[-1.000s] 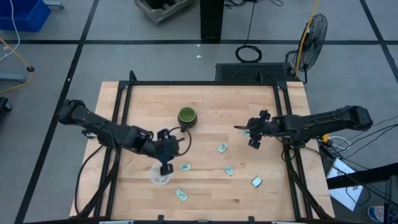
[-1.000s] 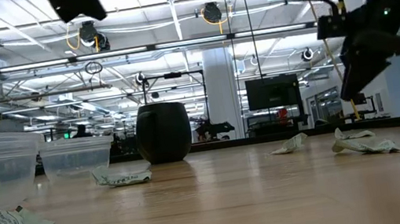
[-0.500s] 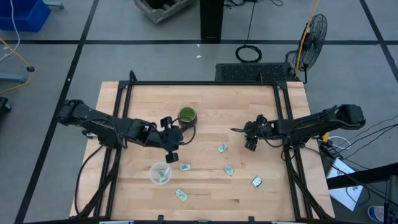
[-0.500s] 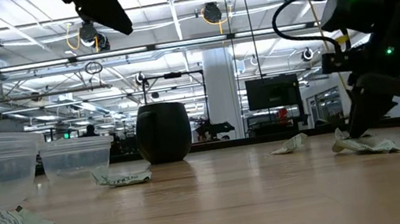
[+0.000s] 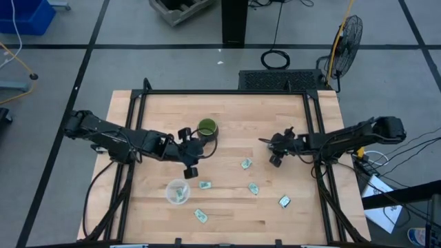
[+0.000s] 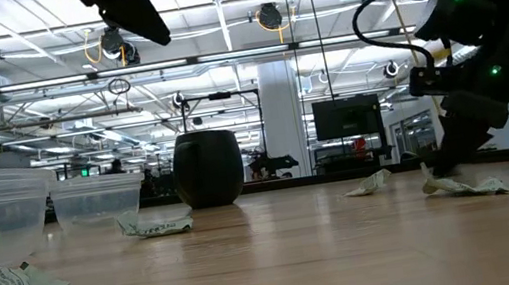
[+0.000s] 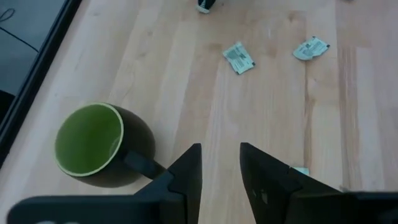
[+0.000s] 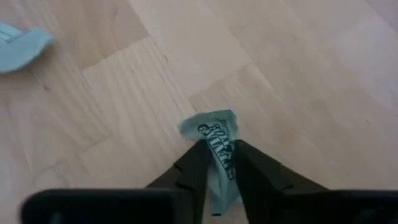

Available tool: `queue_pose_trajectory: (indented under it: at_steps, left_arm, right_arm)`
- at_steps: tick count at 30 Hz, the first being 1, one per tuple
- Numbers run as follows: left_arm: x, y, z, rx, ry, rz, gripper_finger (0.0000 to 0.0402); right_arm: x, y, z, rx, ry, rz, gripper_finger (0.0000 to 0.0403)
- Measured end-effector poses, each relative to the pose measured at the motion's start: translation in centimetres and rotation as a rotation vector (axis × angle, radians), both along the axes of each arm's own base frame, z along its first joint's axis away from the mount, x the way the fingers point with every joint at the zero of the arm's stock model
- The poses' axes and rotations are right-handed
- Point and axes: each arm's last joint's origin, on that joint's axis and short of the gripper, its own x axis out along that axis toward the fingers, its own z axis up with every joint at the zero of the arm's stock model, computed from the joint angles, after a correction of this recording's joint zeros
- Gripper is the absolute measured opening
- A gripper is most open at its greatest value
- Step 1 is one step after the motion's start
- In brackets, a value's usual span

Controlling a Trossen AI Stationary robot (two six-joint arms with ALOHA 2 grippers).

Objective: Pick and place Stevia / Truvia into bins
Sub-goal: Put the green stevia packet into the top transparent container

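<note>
Currently the right gripper (image 8: 219,163) is clamped on a Stevia packet (image 8: 216,140) that protrudes straight ahead between its fingertips, long axis along them. Both bins (image 6: 96,199) lie well off, nearer the left gripper (image 7: 221,165), which hangs empty, slightly parted.

Dark print reading roughly "TRUVIA" on the pale packet (image 8: 217,149) pinched between the right gripper (image 8: 217,163) fingers; print on the other packets is too small to read
</note>
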Motion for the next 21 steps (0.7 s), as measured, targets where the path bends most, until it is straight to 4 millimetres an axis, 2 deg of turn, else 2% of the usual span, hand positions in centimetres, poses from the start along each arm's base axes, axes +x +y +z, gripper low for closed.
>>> queue_pose_trajectory:
  at_steps: [5, 9, 17, 21]
  left_arm:
    - [0.0, 0.0, 0.0, 0.001, 0.001, -0.001, 0.0115]
    - [0.0, 0.0, 0.0, -0.003, -0.005, 0.016, 0.0115]
    - [0.3, 1.3, 0.1, 0.069, -0.025, 0.101, 0.0115]
    - [0.8, 2.4, 0.3, 0.032, -0.075, 0.158, 0.0115]
  right_arm:
    - [1.0, 0.0, 0.8, -0.032, -0.130, 0.047, 0.0007]
    - [2.2, -0.1, 1.9, -0.053, -0.285, 0.082, 0.0014]
    - [4.2, 0.5, 5.2, 0.017, -0.689, 0.282, 0.0004]
    - [4.5, 0.7, 6.0, -0.020, -0.770, 0.272, 0.0011]
